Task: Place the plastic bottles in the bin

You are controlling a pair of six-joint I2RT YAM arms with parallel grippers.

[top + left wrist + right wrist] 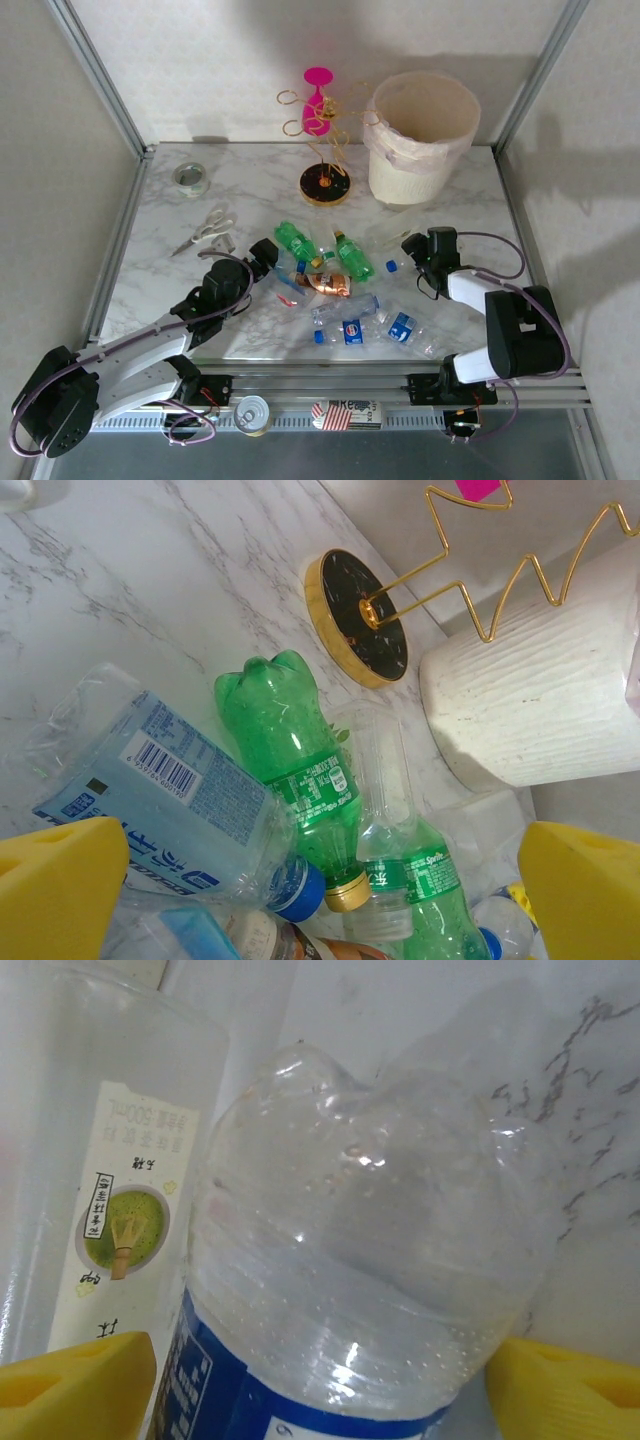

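Observation:
Several plastic bottles (340,290) lie in a heap at the table's middle: green ones (300,760), clear ones with blue labels (160,790) and an orange-brown one (328,284). The cream bin (420,135) stands at the back right. My left gripper (262,255) hovers at the heap's left edge; in its wrist view the gripper (320,900) is wide open over the bottle necks, holding nothing. My right gripper (413,247) is low at the heap's right side. Its yellow fingers (80,1385) flank a clear bottle with a blue label (360,1260) lying on the marble; the jaws are still wide.
A gold wire stand with a black base (325,183) and a pink glass (318,100) stands left of the bin. Scissors (205,230) and a tape roll (191,177) lie at the left. A tin can (251,413) sits on the front rail. A clear container with a matcha label (120,1220) lies beside the flanked bottle.

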